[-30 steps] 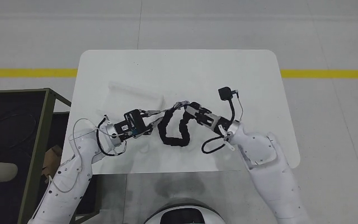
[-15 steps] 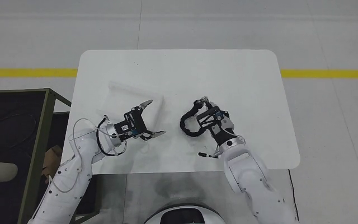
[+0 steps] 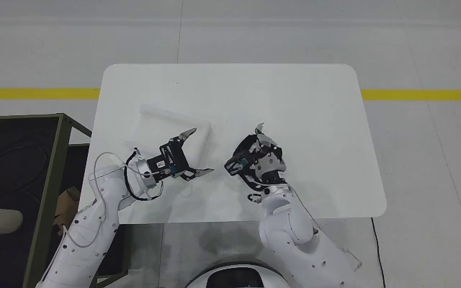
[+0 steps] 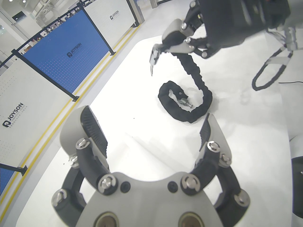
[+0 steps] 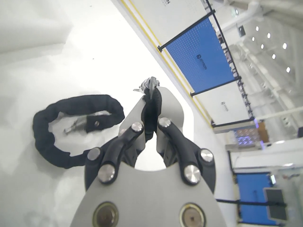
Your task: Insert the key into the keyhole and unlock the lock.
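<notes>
Left jaws: spread wide, nothing is held. The left gripper [image 3: 202, 151] is parked over the tabletop [image 3: 310, 93], a bit left of centre, same spot as half a second ago.
Right jaws: clamped tight on one end of the chain lock [image 5: 47, 140], with the black sleeve pinched right at the tip of the right gripper [image 5: 151, 95].
What's changed: a second ago the lock was gripped from both sides, with its two ends brought together between the grippers. It's since been let go by the left gripper, and the right arm has been swung left toward the middle of the table and twisted round.
Chain lock: sits mid-tabletop on the near side, just right of the left gripper. The held end is lifted and the rest is curled in a loop on the tabletop.
Free end: a metal pin [image 4: 185, 102] is left lying inside that loop, well apart from the held end.
Metal bit: something small and shiny [image 5: 148, 85] is poking out past the right jaws. Whether it's the key or the lock head can't be told.
Keyhole: can't be made out.
For the task: since the two ends are now separated, the lock is probably opened already, so the job looks about done.
</notes>
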`<state>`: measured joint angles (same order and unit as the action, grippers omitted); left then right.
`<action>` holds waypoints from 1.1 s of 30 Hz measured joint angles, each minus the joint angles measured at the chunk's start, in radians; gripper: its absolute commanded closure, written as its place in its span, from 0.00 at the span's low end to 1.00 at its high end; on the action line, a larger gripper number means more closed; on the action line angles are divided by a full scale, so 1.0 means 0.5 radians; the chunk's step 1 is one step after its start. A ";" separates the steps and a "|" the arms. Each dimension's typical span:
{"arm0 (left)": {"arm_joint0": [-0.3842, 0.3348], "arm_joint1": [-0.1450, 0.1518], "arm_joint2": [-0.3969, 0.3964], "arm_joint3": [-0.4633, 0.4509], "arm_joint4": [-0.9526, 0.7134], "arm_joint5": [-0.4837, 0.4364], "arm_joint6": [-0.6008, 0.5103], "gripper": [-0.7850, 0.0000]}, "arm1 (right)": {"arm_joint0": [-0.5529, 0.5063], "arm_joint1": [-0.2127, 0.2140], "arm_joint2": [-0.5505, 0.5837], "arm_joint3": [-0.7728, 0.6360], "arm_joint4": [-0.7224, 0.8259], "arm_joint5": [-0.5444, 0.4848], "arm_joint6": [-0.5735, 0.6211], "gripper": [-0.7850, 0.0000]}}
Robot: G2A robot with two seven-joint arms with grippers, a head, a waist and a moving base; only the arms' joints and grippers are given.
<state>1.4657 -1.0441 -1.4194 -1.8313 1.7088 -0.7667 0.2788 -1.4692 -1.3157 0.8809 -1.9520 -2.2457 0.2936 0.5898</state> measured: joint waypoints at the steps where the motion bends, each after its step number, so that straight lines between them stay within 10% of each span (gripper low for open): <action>1: 0.000 0.000 0.000 0.000 0.000 0.000 0.000 0.00 | -0.008 -0.004 0.036 -0.021 0.078 0.058 -0.014 1.00; 14: 0.000 0.000 0.000 0.000 0.000 0.000 0.000 0.00 | -0.174 -0.035 0.523 -0.002 1.782 0.051 -0.474 1.00; 16: 0.000 0.000 0.000 0.000 0.000 0.000 0.000 0.00 | -0.167 -0.038 0.597 0.066 2.008 -0.002 -0.481 0.00; 21: 0.000 0.000 0.000 0.000 0.000 0.000 0.000 0.00 | -0.132 -0.044 0.737 0.169 2.456 -0.106 -0.443 0.00; 33: 0.000 0.000 0.000 0.000 0.000 0.000 0.000 0.00 | -0.270 -0.035 0.845 -0.034 2.354 -0.107 -0.789 0.00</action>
<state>1.4657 -1.0441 -1.4194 -1.8312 1.7087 -0.7667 0.2788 -1.6043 -1.3330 1.3034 -1.9692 -1.0688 0.2402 0.1955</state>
